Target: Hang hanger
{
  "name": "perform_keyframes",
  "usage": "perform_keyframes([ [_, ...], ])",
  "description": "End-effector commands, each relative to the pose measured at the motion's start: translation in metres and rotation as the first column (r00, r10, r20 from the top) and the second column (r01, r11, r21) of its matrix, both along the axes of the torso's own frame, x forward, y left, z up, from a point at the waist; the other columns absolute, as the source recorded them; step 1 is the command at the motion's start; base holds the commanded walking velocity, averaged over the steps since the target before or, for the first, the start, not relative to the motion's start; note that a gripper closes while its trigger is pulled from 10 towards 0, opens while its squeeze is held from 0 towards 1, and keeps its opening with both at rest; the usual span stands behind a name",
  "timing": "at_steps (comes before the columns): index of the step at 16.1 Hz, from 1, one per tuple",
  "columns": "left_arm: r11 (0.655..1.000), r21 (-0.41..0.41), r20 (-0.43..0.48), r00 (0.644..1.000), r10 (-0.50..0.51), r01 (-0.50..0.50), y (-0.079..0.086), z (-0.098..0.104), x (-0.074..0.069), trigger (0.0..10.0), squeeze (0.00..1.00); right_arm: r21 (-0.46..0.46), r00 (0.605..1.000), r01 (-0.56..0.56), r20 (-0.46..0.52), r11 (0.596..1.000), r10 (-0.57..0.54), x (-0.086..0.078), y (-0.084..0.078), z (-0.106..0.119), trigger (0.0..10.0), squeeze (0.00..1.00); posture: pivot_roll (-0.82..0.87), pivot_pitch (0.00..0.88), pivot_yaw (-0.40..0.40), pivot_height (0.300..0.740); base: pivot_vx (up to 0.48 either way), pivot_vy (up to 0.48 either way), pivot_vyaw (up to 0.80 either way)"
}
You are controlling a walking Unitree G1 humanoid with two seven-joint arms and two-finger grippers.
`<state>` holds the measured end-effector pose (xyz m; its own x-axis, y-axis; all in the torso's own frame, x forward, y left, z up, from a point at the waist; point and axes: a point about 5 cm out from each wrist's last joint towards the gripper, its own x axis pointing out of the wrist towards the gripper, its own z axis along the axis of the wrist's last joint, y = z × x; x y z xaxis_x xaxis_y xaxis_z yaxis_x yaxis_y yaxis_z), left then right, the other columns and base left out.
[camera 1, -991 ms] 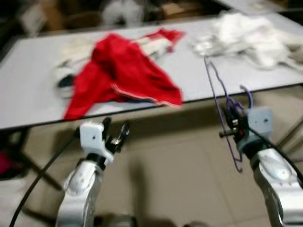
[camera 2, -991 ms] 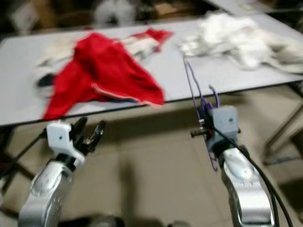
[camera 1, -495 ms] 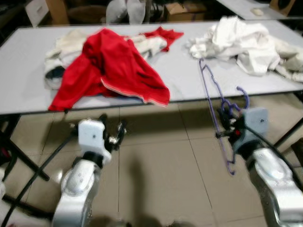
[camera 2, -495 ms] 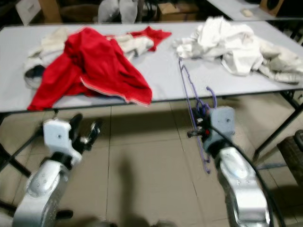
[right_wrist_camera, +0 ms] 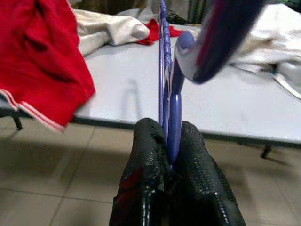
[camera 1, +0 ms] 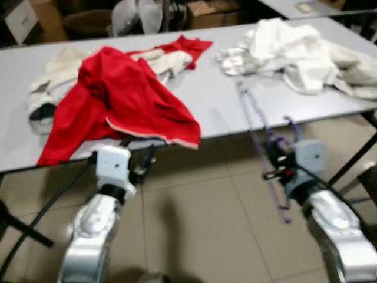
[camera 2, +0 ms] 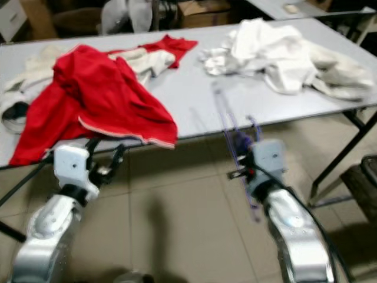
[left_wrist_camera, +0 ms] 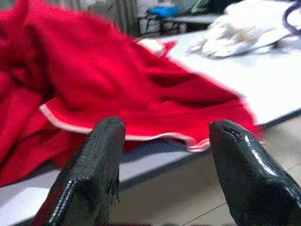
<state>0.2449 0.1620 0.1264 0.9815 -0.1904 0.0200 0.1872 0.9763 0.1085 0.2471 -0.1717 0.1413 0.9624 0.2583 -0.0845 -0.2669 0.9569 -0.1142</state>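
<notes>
Left eye view: clothes-strewn table [camera 1: 212, 103] ahead

No readable text, labels, brands, numbers or signs anywhere: none on the clothes, none on the long grey counter [camera 1: 212, 112], none on the boxes behind.

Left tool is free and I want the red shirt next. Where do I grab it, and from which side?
Likely best at the hem corner of the red shirt overhanging the table edge. The open left tool sits just below and in front; coming up from the robot's side lets the fingers straddle the edge without scraping the tabletop.
</notes>
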Motion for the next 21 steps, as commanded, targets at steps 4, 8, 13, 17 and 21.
perform_keyframes([
  [4, 0.996, 0.035, -0.022, 0.996, -0.083, 0.084, -0.009, -0.002, 0.001, 10.0, 0.00, -0.017, 1.000, 0.014, 0.027, 1.000, -0.014, 0.001, -0.007, 0.006, 10.0, 0.00, -0.17, 0.088, 0.019, 0.740, 0.285, 0.000, 0.00],
  [8, 0.914, 0.292, -0.069, 0.959, -0.275, 0.283, -0.004, -0.010, 0.009, 10.0, 1.00, -0.029, 0.999, 0.023, 0.047, 0.999, -0.022, 0.007, -0.008, 0.009, 10.0, 0.00, -0.17, 0.077, 0.041, 0.740, 0.000, 0.000, 0.00],
  [13, 0.728, 0.563, -0.177, 0.917, -0.357, 0.392, 0.015, -0.011, 0.040, 10.0, 0.00, -0.063, 0.998, 0.046, 0.056, 0.997, -0.043, 0.007, -0.013, 0.010, 10.0, 0.00, -0.18, 0.087, 0.073, 0.740, 0.000, 0.000, 0.00],
  [17, 0.678, 0.622, -0.182, 0.915, -0.360, 0.391, 0.021, -0.007, 0.060, 10.0, 0.00, -0.060, 0.998, 0.039, 0.050, 0.997, -0.036, 0.007, -0.009, 0.009, 10.0, 0.00, -0.19, 0.081, 0.087, 0.740, 0.000, 0.000, 0.00],
  [21, 0.581, 0.685, -0.272, 0.895, -0.355, 0.439, 0.027, -0.017, 0.066, 10.0, 0.00, -0.037, 1.000, 0.009, 0.025, 0.999, -0.008, 0.007, -0.005, 0.007, 10.0, 0.00, -0.18, 0.080, 0.074, 0.740, 0.000, 0.000, 0.00],
])
